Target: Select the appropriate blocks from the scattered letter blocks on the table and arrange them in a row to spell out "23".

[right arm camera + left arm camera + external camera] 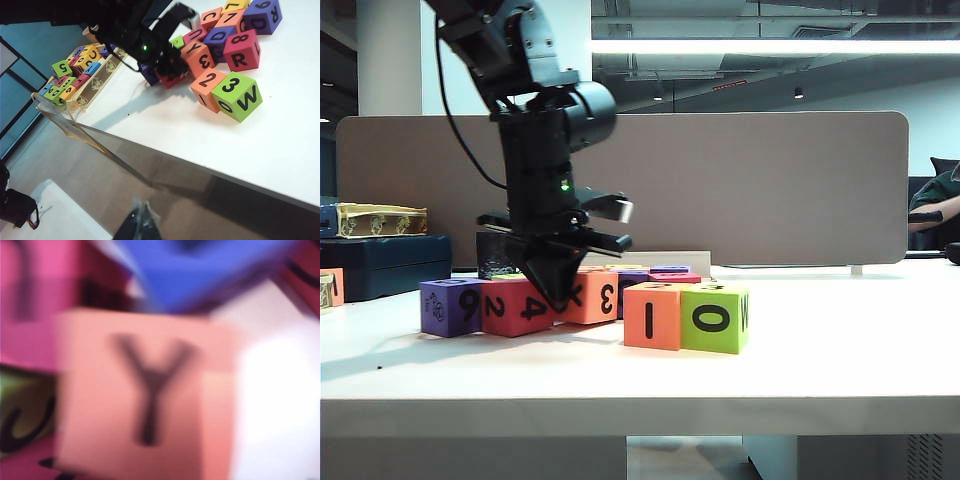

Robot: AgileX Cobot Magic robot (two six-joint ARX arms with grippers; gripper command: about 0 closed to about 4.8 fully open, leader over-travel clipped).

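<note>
An orange block [209, 82] showing 2 on top and a green block [236, 95] showing 3 on top sit touching side by side on the table [840, 340], a little in front of the main cluster of letter blocks [235, 30]; in the exterior view these same two show 1 and 0 on their front faces. Read from above, they already form "23", so the arranging step looks nearly done or done. The left gripper [552, 290] is down among the blocks behind that pair, its fingers pressed together with nothing visibly between them, its tip low between a red block [516, 306] marked 4 and an orange block [594, 297] marked 3. Its wrist camera, badly blurred, is filled by an orange face bearing Y [145, 395]. The right gripper [142, 225] hangs off the table's near edge, well away from the blocks; only a dark sliver shows, but it is pinched shut. The next move, as I judge it, calls for lifting the left arm clear without nudging the neighbours, then checking that the pair sits straight.
</note>
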